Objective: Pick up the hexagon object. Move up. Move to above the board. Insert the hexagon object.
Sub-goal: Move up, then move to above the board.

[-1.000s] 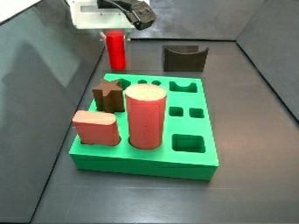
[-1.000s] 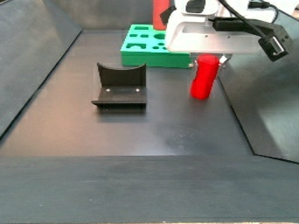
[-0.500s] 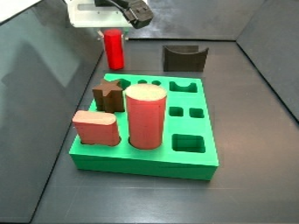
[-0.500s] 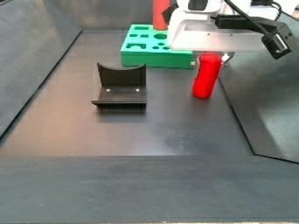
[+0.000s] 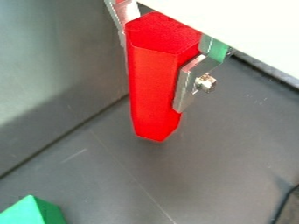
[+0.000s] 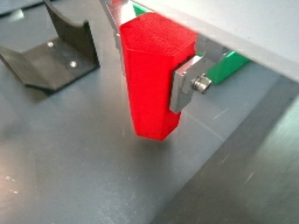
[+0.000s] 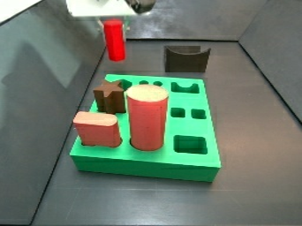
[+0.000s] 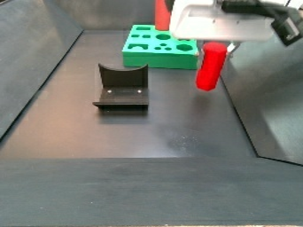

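— What do you count on the floor?

— You have one board [image 7: 177, 146], green, carrying one large salmon-pink cylinder [image 7: 148, 117], one low salmon-pink block [image 7: 97, 129] and one brown piece [image 7: 109, 97]. One dark fixture [image 8: 120, 87] stands apart from it, and there is one hexagon object [image 7: 115, 40].

— Where does that sit against the jaws?

— You see it upright between the fingers [image 6: 184, 81] in both wrist views, its upper end clamped by the gripper [image 5: 158, 48], its lower end hanging clear above the dark floor, beyond the board's far-left corner.
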